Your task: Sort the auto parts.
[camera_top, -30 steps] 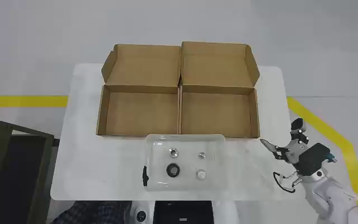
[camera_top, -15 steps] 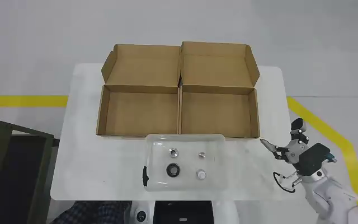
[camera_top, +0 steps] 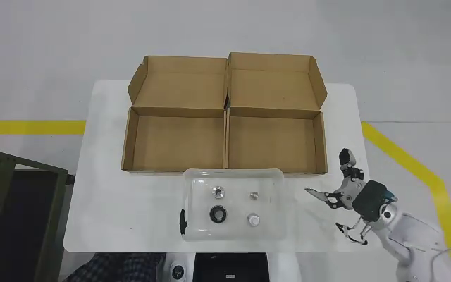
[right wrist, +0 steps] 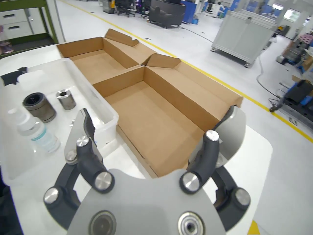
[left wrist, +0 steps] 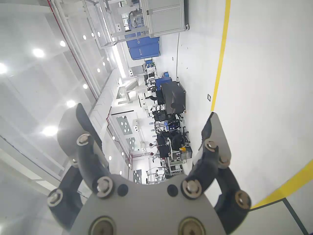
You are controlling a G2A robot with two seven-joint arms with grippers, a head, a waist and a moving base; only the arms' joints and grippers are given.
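Note:
A clear plastic tray (camera_top: 271, 176) at the table's front holds a black bearing (camera_top: 218, 213), a grey metal cylinder (camera_top: 219, 190), a smaller metal piece (camera_top: 254, 194) and a small white bottle (camera_top: 253, 220). My right gripper (camera_top: 325, 209) hovers open and empty over the table just right of the tray. In the right wrist view the right gripper (right wrist: 159, 121) spans the tray's corner (right wrist: 111, 113), with the bearing (right wrist: 39, 107), cylinder (right wrist: 65, 100) and bottle (right wrist: 36, 129) beyond one finger. My left gripper (left wrist: 146, 121) is open, holding nothing, and faces the room.
Two open cardboard boxes stand side by side behind the tray, the left box (camera_top: 180, 141) and the right box (camera_top: 275, 141), lids folded back. The right box (right wrist: 151, 113) lies directly ahead of my right gripper. Black tape (camera_top: 183, 222) marks the tray's front-left edge.
My right gripper has moved left from the table's right edge toward the tray. The parts and boxes have not moved.

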